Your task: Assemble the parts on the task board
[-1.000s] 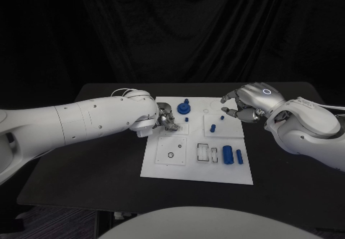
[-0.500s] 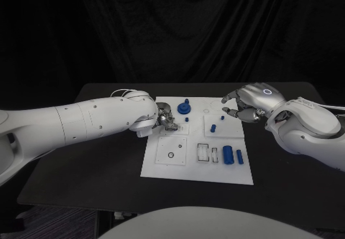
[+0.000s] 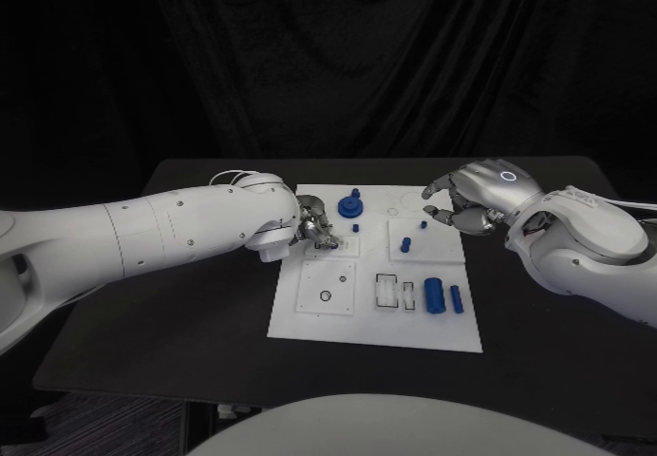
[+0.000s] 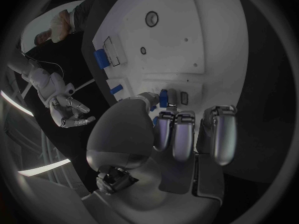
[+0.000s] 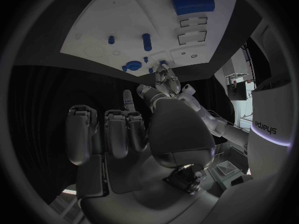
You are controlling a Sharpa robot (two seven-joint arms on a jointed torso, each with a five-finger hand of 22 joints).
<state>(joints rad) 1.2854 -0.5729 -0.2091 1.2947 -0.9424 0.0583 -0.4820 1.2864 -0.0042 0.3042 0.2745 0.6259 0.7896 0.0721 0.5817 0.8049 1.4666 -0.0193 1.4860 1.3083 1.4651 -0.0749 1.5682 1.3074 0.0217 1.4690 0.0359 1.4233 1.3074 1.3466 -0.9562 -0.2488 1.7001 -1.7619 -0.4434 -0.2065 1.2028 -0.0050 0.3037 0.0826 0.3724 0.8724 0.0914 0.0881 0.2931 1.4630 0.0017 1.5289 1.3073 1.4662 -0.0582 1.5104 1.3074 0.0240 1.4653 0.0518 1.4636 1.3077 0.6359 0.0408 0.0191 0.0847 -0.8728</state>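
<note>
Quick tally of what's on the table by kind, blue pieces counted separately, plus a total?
Blue parts on the board: 7
Small blue part pinched by the left robot hand: 1
White task board: 1
Robot hands, counting the right robot hand: 2
Total: 11

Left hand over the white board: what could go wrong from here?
The left hand pinches a small blue peg above the white task board; its fingers hide the slot, so it may seat askew. The round blue knobbed part stands close by and could be knocked. The right hand hovers near a small blue pin.
</note>
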